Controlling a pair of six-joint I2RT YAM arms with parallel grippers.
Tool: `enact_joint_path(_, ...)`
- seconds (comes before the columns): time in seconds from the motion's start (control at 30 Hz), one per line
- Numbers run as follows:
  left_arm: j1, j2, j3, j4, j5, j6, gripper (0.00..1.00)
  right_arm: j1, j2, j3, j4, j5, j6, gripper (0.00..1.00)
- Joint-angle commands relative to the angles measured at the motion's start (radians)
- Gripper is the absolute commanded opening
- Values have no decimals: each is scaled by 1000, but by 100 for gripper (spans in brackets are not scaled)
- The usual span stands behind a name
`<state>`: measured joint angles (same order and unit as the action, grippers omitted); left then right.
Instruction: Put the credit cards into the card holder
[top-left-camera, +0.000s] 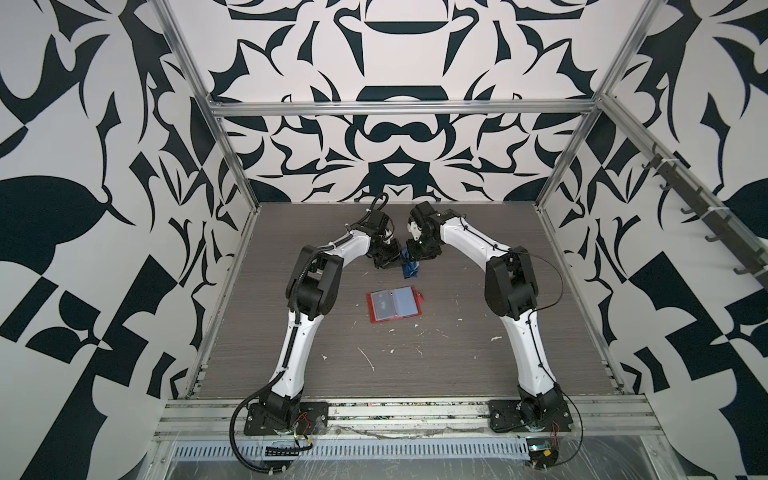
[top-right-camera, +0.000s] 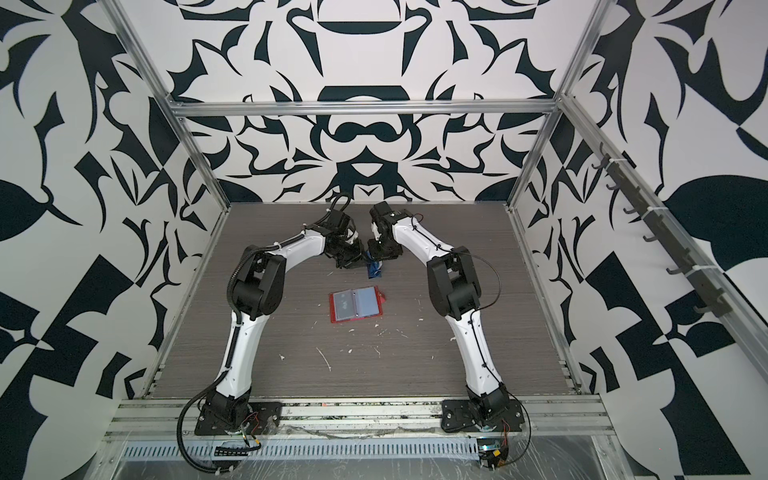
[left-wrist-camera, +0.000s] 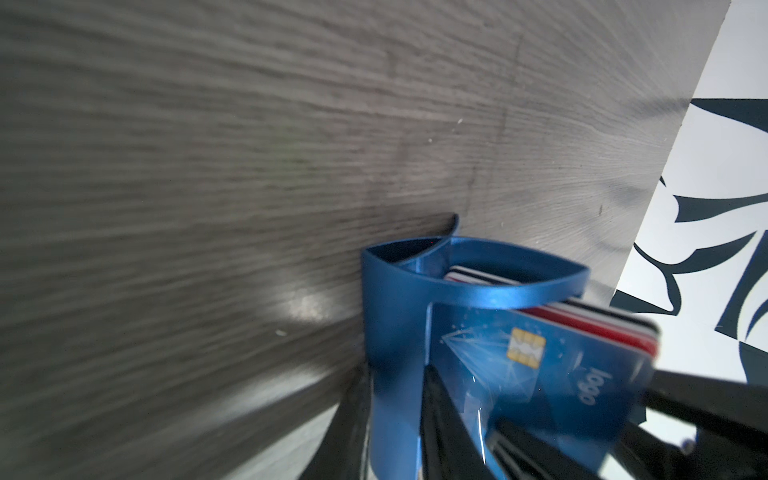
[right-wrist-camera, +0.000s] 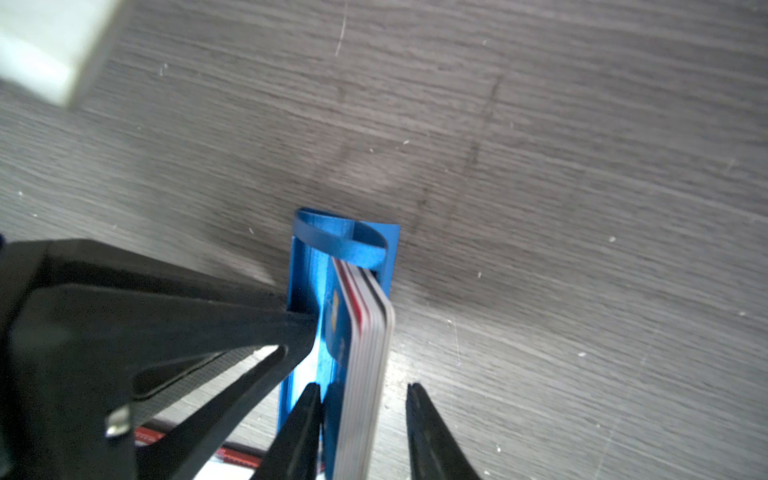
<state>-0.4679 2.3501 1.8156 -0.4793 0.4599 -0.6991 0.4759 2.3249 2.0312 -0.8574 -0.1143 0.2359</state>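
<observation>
Cards (right-wrist-camera: 368, 353) stand on edge as one stack in the rack (right-wrist-camera: 345, 245), a small blue stand of bent sheet. It sits on the table (top-left-camera: 436, 365), at the far middle in both top views, where the two arms meet. In the left wrist view the blue card (left-wrist-camera: 540, 374) faces the camera, with a gold chip and the word "logo". Red, white and dark edges show behind it. The stack reaches out past the rack's curved band.

The left gripper (left-wrist-camera: 395, 390) is clamped on the rack's flat wall, with one finger outside it and the other inside, between the wall and the blue card. In the right wrist view its fingertip meets that wall from the side.

The right gripper (right-wrist-camera: 360, 388) straddles the stack with its jaws apart and grips nothing. One finger (right-wrist-camera: 305, 415) stands on the blue-card side, close to it; whether it touches is unclear. The other stands clear of the stack's grey outer face, with bare table showing in the gap.

The holder (top-left-camera: 392, 306) lies open and flat on the table, nearer the arm bases than the rack and apart from it, between the two arms. Its red cover is down and its clear pages are up. A red tab (top-left-camera: 420, 296) sticks out at its right edge. I cannot tell whether its sleeves hold any card.

White flecks (top-left-camera: 368, 359) dot the table in front of the holder.
</observation>
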Motion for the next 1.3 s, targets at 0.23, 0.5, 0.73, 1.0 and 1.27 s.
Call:
enact_joint_path(0.23,-7,53,4,-98,-54,-6,24,-8,-86,42,-63,93,-10,36)
enact_joint_path(0.5,-7,54,4,-97,-55,-10,24,-3,-94,46,-72,94,-15,38)
enact_joint_path(0.73,-6,55,4,-96,-52,-11,24,-1,-98,47,-78,96,-19,36)
enact_joint_path(1.0,-7,55,1,-97,-51,-10,24,1,-107,57,-86,112,-18,35)
enact_joint_path(1.27,-6,54,-3,-99,-54,-8,24,3,-116,56,-88,113,-18,28)
